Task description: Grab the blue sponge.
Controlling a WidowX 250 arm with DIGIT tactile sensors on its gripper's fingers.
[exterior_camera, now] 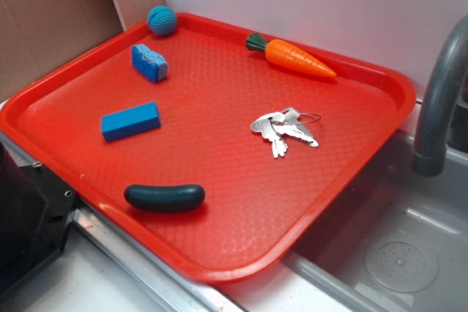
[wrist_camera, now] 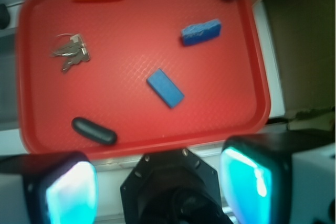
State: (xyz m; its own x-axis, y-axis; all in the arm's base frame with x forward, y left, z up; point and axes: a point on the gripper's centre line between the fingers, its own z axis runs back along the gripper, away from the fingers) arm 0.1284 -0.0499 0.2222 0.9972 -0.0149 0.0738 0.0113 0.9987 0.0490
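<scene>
Exterior: oblique, near tray. Wrist: high overhead (opposite side). Both show whole tray.

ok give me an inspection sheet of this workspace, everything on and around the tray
surface: red plastic tray, textured, beside a grey sink basin
job's things: chunky porous blue sponge lying free near the tray's back corner, untouched
clutter: smooth blue rectangular block; teal crocheted ball; orange toy carrot; bunch of silver keys; dark green pickle-shaped toy
grippers: gripper open, off the tray, holding nothing
cables: nothing seen
surroundings: grey faucet, white wall, brown board
</scene>
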